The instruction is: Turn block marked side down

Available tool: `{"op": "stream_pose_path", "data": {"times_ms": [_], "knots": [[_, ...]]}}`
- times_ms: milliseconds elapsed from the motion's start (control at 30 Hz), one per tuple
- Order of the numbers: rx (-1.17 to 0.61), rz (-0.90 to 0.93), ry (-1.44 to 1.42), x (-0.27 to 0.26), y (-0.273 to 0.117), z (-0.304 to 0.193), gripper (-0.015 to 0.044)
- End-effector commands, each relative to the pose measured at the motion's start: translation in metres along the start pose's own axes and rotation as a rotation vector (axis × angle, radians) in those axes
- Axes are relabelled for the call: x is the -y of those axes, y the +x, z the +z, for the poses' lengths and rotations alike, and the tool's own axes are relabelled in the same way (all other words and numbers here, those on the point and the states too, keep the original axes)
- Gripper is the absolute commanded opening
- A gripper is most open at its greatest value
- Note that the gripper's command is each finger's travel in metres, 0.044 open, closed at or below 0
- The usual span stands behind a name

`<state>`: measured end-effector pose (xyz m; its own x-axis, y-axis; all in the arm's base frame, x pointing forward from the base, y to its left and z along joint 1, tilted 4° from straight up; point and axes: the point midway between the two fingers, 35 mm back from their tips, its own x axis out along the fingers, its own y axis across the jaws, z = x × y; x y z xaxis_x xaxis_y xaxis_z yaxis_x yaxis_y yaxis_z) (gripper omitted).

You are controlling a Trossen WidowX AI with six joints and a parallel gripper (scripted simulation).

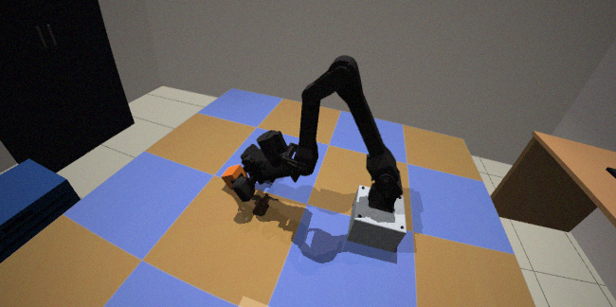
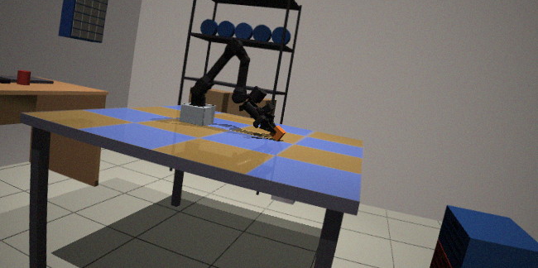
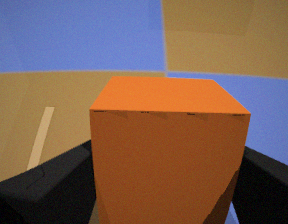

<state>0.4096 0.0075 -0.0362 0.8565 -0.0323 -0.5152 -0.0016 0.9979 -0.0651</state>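
Observation:
The orange block (image 1: 232, 174) (image 2: 280, 132) (image 3: 170, 160) is held tilted, low over the blue and tan checkered table (image 1: 118, 207) (image 2: 314, 176). In the exterior view its lowest corner is close to the table top; I cannot tell whether it touches. My gripper (image 1: 240, 180) (image 2: 276, 131) (image 3: 164, 151) is shut on the block, with a black finger at each side in the wrist view. The wrist view shows a bright orange upper face and a darker face towards the camera. No mark is clear on the faces in view; the other faces are hidden.
The arm's grey base block (image 1: 376, 230) (image 2: 196, 115) stands on the table. A pale strip (image 3: 41, 137) lies on the table at the left of the wrist view. A brown desk (image 1: 545, 188) (image 2: 66, 87), a shelf rack and blue cabinets stand off the table.

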Motion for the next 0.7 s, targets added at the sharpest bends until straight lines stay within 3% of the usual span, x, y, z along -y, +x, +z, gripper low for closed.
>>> {"op": "stream_pose_path", "data": {"times_ms": [0,533,667], "knots": [[0.025,0.004,-0.003,-0.0003,-0.0034,-0.0004,0.0000],[0.047,0.004,-0.003,-0.0003,-0.0052,0.0019,0.0000],[0.047,0.004,-0.003,-0.0003,-0.0052,0.0019,0.0105]]}}
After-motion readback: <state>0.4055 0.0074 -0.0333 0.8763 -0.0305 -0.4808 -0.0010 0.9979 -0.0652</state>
